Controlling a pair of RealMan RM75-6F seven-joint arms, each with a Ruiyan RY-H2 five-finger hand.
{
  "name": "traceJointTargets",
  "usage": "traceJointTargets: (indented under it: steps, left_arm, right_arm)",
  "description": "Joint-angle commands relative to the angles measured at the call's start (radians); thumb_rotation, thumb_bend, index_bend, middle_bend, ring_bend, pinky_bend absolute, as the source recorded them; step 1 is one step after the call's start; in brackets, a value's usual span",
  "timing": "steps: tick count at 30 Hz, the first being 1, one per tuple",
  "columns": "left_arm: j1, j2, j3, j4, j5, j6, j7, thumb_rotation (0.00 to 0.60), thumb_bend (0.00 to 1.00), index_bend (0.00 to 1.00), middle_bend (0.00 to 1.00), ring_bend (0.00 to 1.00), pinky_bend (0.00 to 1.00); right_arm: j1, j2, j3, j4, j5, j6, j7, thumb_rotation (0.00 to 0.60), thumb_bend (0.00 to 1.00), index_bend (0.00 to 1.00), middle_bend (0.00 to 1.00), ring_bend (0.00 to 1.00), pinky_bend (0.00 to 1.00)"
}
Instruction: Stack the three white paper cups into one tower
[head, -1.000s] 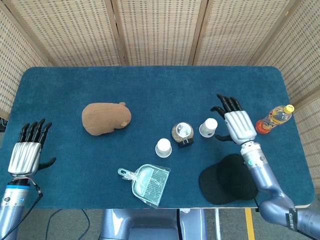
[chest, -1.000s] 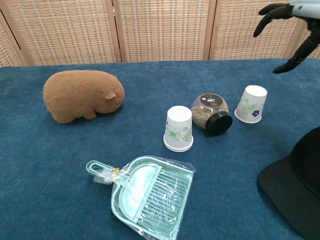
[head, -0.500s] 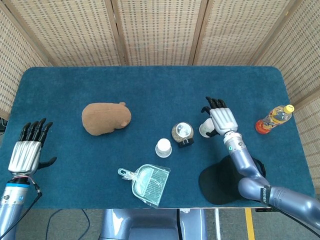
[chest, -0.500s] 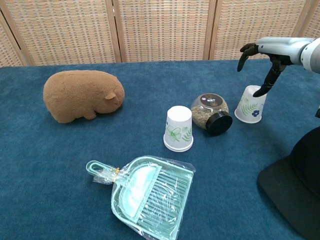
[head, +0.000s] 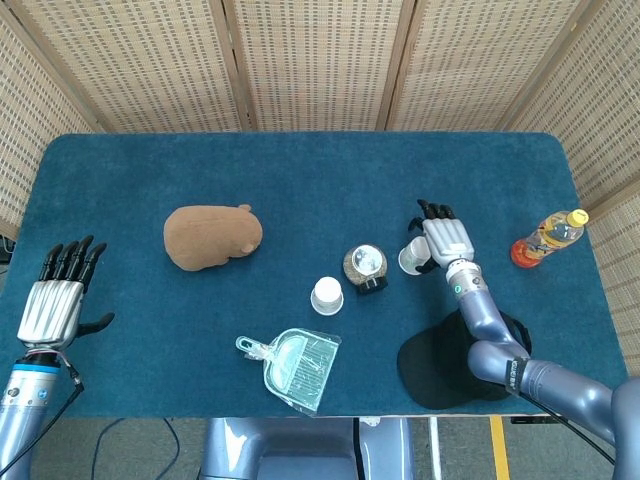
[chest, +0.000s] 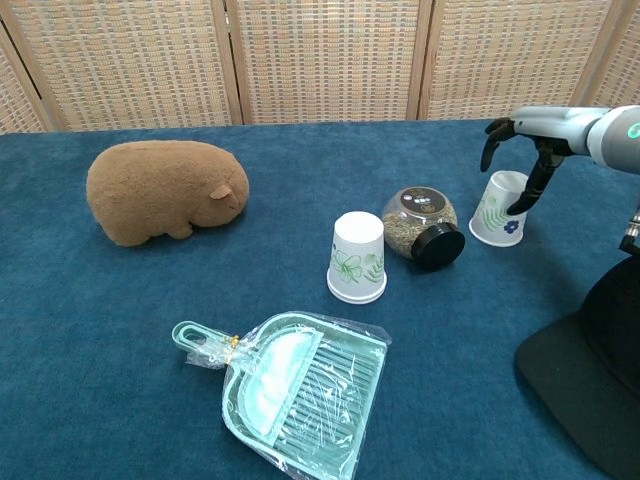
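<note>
Two white paper cups with floral print stand upside down on the blue table; I see no third one. One cup (head: 327, 295) (chest: 357, 257) stands mid-table, free of both hands. The other cup (head: 409, 259) (chest: 499, 209) is to its right and leans slightly. My right hand (head: 445, 240) (chest: 524, 150) arches over this cup, its fingers (chest: 490, 145) behind the cup and its thumb against the cup's upper right side, without a closed grip. My left hand (head: 56, 300) hovers far left near the table edge, fingers straight and apart, holding nothing.
A glass jar (head: 366, 265) (chest: 421, 224) lies between the two cups. A brown plush toy (head: 212, 236) (chest: 164, 190) sits to the left, a green dustpan (head: 292, 368) (chest: 300, 390) at the front, a black cap (head: 455, 362) (chest: 592, 365) at the front right, and a bottle (head: 546, 236) at the far right.
My right hand has come in from the right and lowered over the right cup, its thumb now against the cup. The left hand and other objects have not moved.
</note>
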Motion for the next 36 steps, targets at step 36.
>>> traceJointTargets:
  steps: [36]
  left_arm:
    - [0.019, -0.012, -0.048, 0.037, 0.006, -0.056, -0.037, 0.600, 0.18, 0.05, 0.00, 0.00, 0.00]
  right_arm:
    - [-0.084, 0.229, 0.033, -0.584, -0.254, 0.297, 0.039, 0.600, 0.23, 0.49, 0.16, 0.00, 0.00]
